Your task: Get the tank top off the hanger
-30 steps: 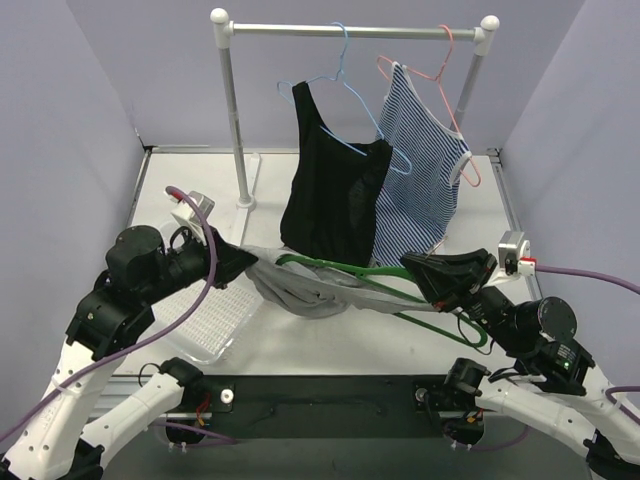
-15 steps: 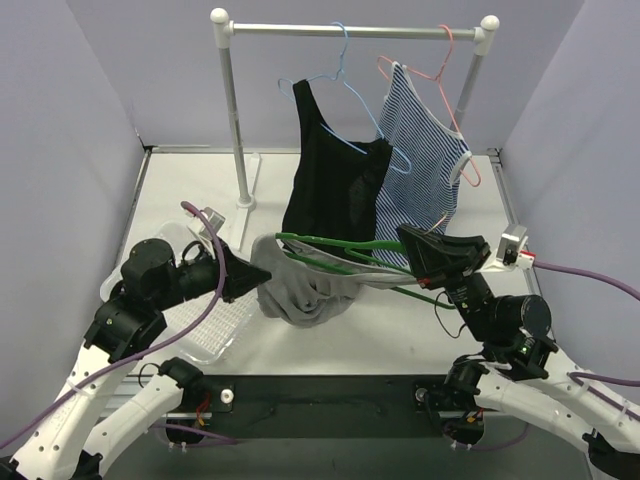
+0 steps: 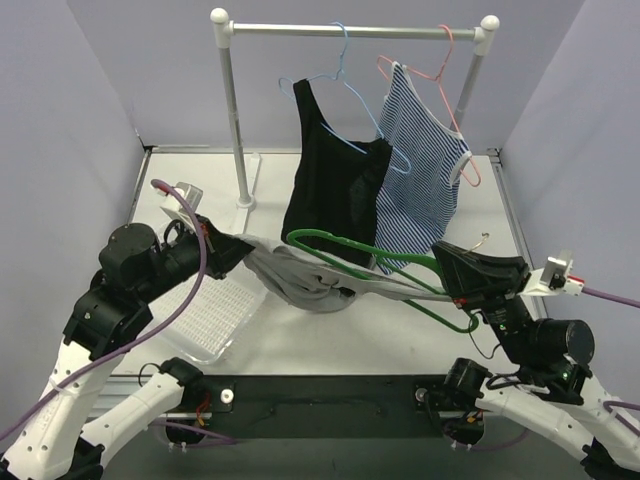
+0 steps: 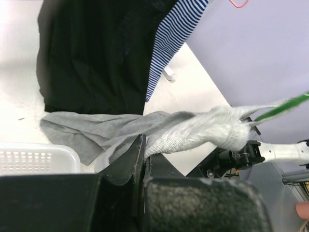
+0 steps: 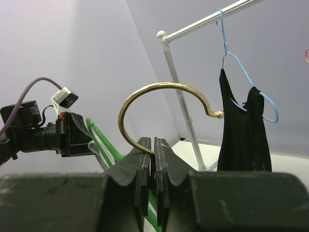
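Top view: grey tank top (image 3: 300, 282) is strung out above mid-table, not yet off the green hanger (image 3: 400, 272), whose arms run through it.

Left gripper (image 3: 243, 248) sits at the top's 9 o'clock. Its jaws are pinched tight on a bunched grey strap (clear in the left wrist view, fabric (image 4: 193, 133) pulled taut away from the gripper (image 4: 144, 146)).

Right gripper (image 3: 452, 264) is at the 3 o'clock end, jaws closed on the stem of the hanger's gold hook (image 5: 164, 92). In the right wrist view the hook curls up over the gripper (image 5: 153, 147).

White basket (image 3: 215, 325) lies on the table (image 3: 360, 335) at the top's 7 o'clock, below the left arm.

At 12 o'clock the rack (image 3: 350, 30) carries a black tank top (image 3: 330, 200) on a blue hanger and a striped tank top (image 3: 420, 180) on a pink one.
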